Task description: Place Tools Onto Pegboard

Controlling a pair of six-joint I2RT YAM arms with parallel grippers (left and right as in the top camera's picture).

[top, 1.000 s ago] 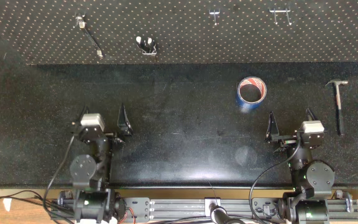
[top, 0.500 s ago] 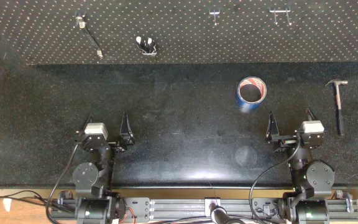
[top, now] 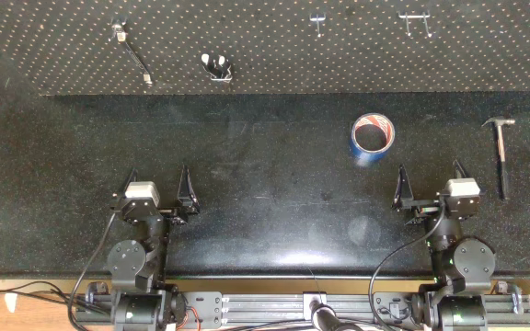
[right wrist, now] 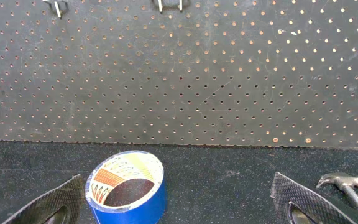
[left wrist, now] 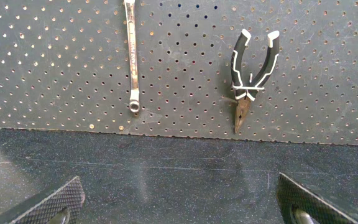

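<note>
While the left gripper and right gripper are sitting spread open, a blue tape roll and a seemingly steel hammer are lying toward the black table's right edge.

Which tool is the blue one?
The roll of tape lying on the table is blue. The hammer near it is dark and silvery, the hanging wrench is silver, and the hanging pliers are black and white.
</note>
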